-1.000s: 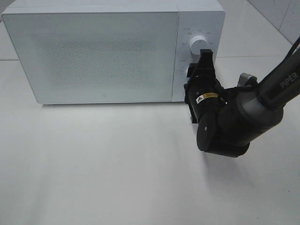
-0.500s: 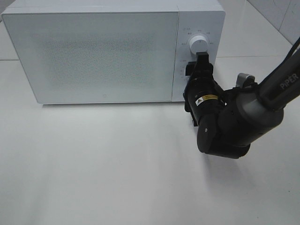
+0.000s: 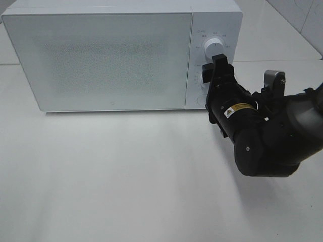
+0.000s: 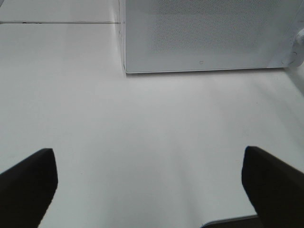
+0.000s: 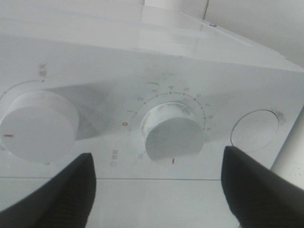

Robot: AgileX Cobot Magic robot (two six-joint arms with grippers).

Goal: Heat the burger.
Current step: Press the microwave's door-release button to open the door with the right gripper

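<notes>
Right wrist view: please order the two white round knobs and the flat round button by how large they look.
1. White round knob at the picture edge.
2. White round knob inside the number ring.
3. Flat round button.
The first knob may only be nearer to the camera.

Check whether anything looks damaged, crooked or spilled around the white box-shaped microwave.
Nothing stands out. The white microwave sits level, door shut; the open black right gripper faces its round white lower knob.
</notes>
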